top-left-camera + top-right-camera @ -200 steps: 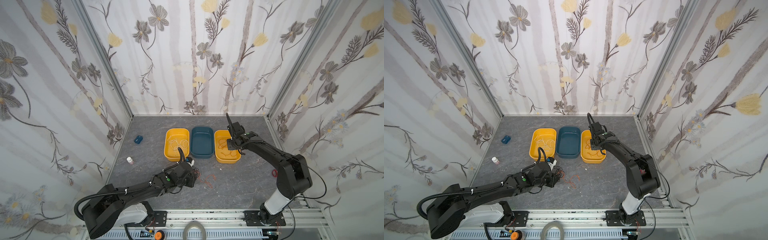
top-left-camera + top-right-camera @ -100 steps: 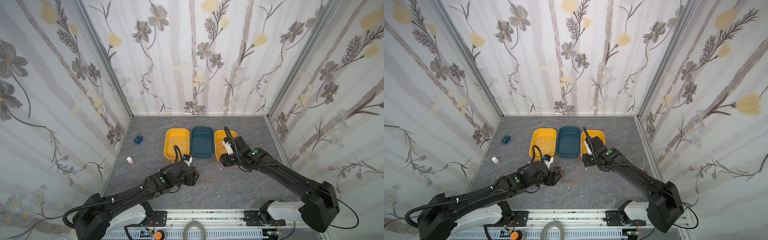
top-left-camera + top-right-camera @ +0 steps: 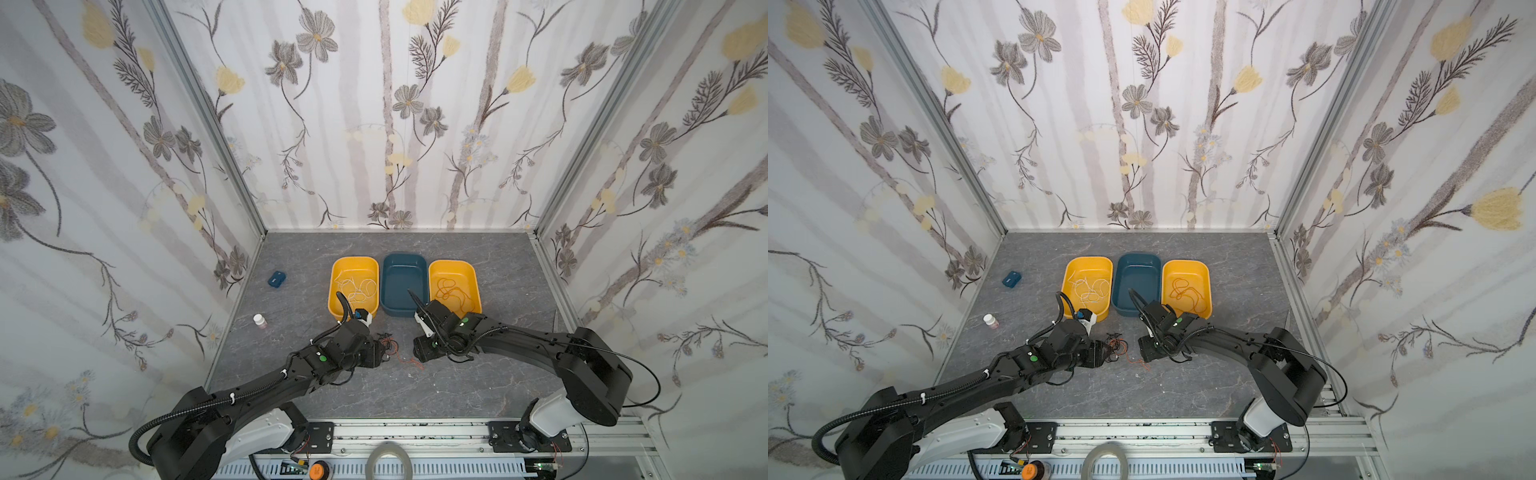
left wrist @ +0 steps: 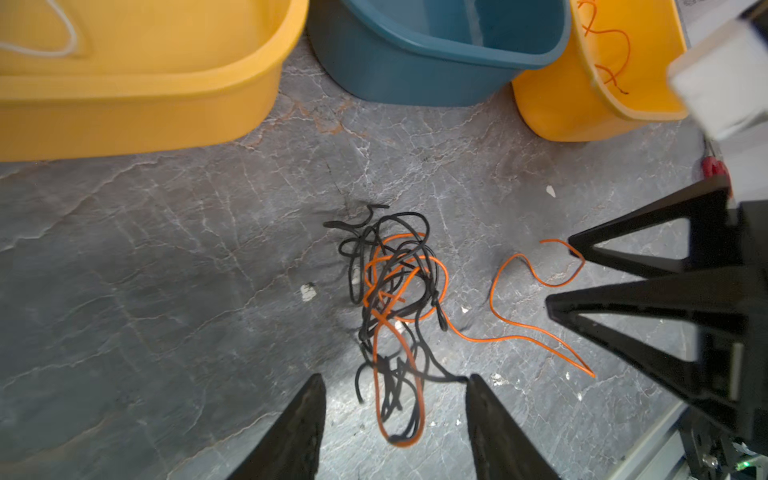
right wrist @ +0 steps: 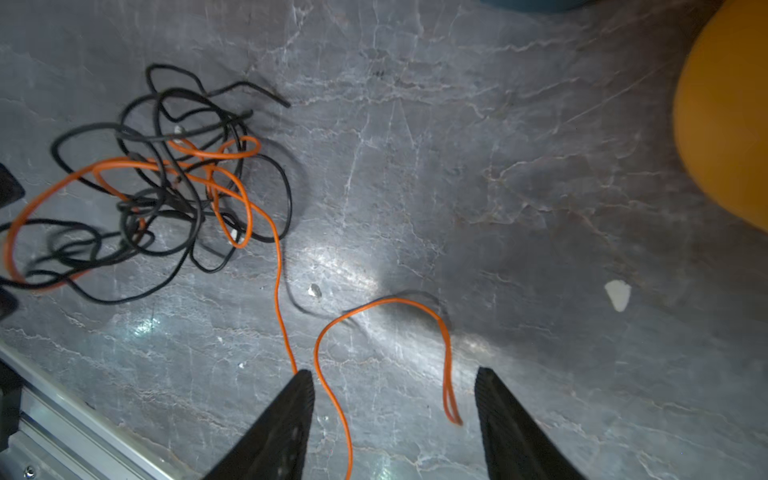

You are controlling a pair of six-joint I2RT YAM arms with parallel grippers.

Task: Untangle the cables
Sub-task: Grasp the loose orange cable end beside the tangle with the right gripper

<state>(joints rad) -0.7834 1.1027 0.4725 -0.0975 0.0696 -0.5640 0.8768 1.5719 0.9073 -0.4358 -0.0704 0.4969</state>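
A tangle of black and orange cables [image 3: 388, 347] [image 3: 1116, 345] lies on the grey table between my two grippers. In the left wrist view the tangle [image 4: 395, 286] sits just ahead of my left gripper [image 4: 395, 380], which is open with a loop of orange and black strands lying between its fingers. My right gripper [image 5: 395, 372] is open too, and the orange cable's loose tail [image 5: 415, 305] runs between its fingers. A white cable [image 3: 359, 286] lies in the left yellow bin [image 3: 354, 259]. Another orange cable [image 3: 453, 291] lies in the right yellow bin [image 3: 452, 262].
A dark blue bin [image 3: 405, 257] stands between the two yellow ones, just behind the tangle. A small blue object [image 3: 277, 279] and a small white bottle [image 3: 259, 321] lie at the left of the table. An aluminium rail [image 3: 415, 428] runs along the front edge.
My right arm has swung from over the right yellow bin down to the table beside the tangle. Both grippers have opened wider. The left arm has stayed in about the same place at the tangle.
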